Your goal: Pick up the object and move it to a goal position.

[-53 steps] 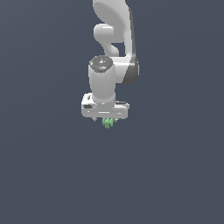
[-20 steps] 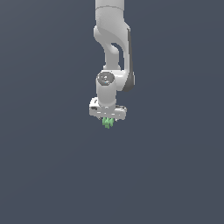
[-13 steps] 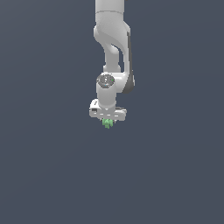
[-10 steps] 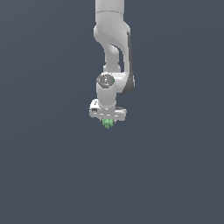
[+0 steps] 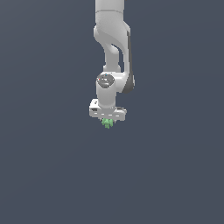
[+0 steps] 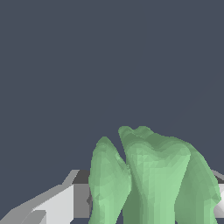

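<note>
The pick-up looks only half done: the blob [image 5: 107, 123] still lies where it was, directly under the gripper [image 5: 107, 119], pinched between its fingers, with nothing but flat grey background around it and no surface in sight to place it by. What is left, I judge, is the lift and the carry to the goal, which no marker shows. The arm [image 5: 113, 43] drops almost straight down, wrist pointing downward.

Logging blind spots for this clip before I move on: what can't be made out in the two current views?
- Exterior view: the green object is too small to show its shape; the gripper body hides its top.
- Wrist view: the object is cut off by the frame edge and covers most of the jaws, so contact is unclear.
- No goal marker shows in either view.
- The uniform dark surroundings give no surface cue, so height is unreadable.
</note>
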